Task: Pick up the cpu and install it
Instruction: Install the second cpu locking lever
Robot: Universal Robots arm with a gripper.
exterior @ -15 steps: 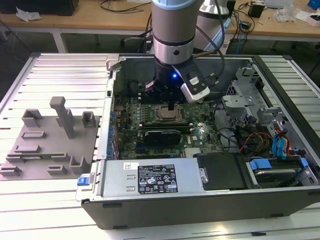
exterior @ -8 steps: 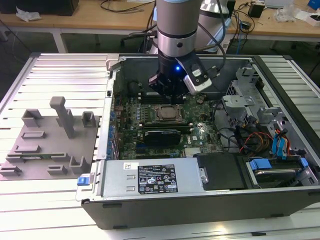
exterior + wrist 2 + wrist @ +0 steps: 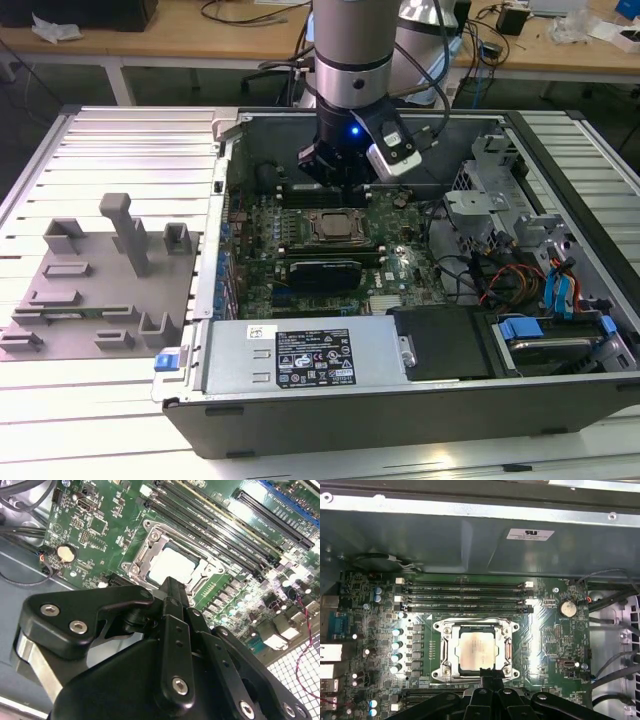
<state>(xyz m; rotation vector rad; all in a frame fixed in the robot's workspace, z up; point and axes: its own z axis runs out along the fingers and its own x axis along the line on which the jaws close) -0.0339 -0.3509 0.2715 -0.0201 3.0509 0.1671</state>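
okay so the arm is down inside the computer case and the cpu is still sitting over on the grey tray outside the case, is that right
Not quite. The arm is down inside the computer case, but the cpu is not on the grey tray. It lies in the socket frame on the motherboard, as both wrist views show, with the hand just above the socket's edge.

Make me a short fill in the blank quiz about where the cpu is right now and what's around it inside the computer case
1. The cpu lies in the ____ frame on the green motherboard.
2. In the first wrist view, the long memory slots run between the socket and the case's metal ____.
3. The round silvery ____ sits on the motherboard, apart from the socket.
4. In the exterior view, the gripper hangs over the ____ computer case.

Missing words: socket; wall; coin battery; open
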